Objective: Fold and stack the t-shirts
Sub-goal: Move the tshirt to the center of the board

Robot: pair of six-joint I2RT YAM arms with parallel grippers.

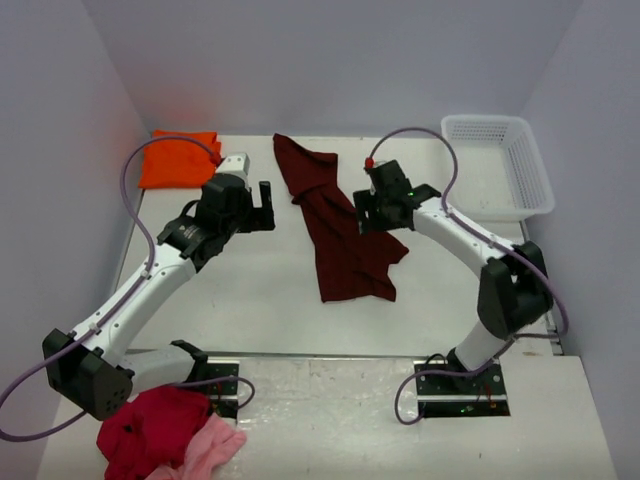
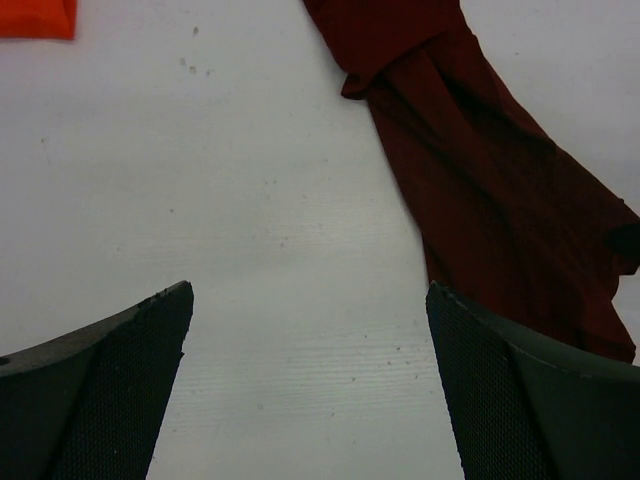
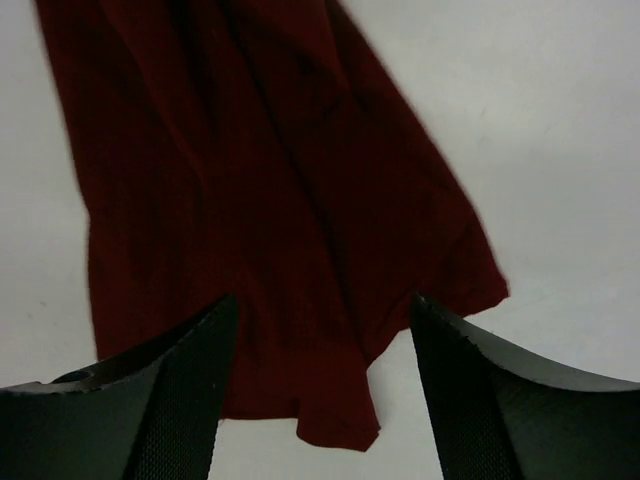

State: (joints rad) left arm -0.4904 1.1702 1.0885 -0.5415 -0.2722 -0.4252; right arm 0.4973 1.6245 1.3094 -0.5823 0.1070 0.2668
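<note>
Quick count first: two t-shirts, two grippers, one basket, plus two extra garments. The maroon t-shirt (image 1: 340,230) is lying in a long rumpled strip in the middle of the table (image 1: 260,290), not folded, so I'll place everything off that. The orange t-shirt (image 1: 178,158) sits well to the left of it, up in the far corner, and looks folded into a neat-ish rectangle. The white basket (image 1: 485,122) is well off to its right, at the far side. A crimson-red garment (image 1: 150,430) and a light pink garment (image 1: 210,450) are bunched together, touching, way down near-left of the maroon one, by the left arm's base. The left gripper (image 1: 258,210) hangs just left of the maroon t-shirt with its fingers spread wide and nothing in them. The right gripper (image 1: 365,215) is over the shirt's right edge, fingers also apart and not pinching any cloth. Only the top view shows the basket and the red and pink pile. The left wrist view shows its gripper (image 2: 308,300) over bare table, with the maroon cloth (image 2: 480,180) to the right and a sliver of orange (image 2: 35,18) in the corner. The right wrist view shows its gripper (image 3: 322,305) right above the maroon fabric (image 3: 260,180), plus wrinkles the top view blurs.
</note>
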